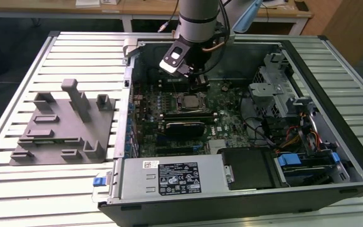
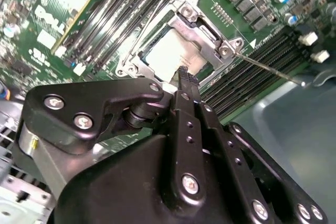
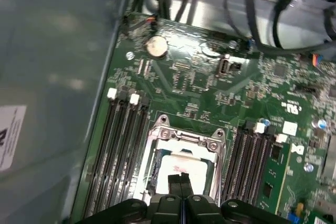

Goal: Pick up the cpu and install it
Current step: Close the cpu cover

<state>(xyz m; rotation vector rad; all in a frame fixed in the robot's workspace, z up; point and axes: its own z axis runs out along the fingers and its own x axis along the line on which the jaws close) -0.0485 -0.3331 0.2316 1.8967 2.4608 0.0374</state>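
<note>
Cpu (image 2: 168, 56) sits in the socket (image 2: 205, 24), so placing looks done. Gripper (image 2: 184, 77) closed, empty, tips at the cpu lid. Lever (image 2: 262, 66) looks unlatched. Seating check needs flat, light pressure.

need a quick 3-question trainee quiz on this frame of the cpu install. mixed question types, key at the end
1. True or false: the cpu is lying on the grey fixture.
2. The end effector hangs over: A) the socket frame B) the power supply C) the drive cage.
3. Fill in: memory slots run along ___ (one/both) sides of the socket frame.

Key: 1 false, the cpu sits inside the socket frame. 2 A. 3 both.
</note>
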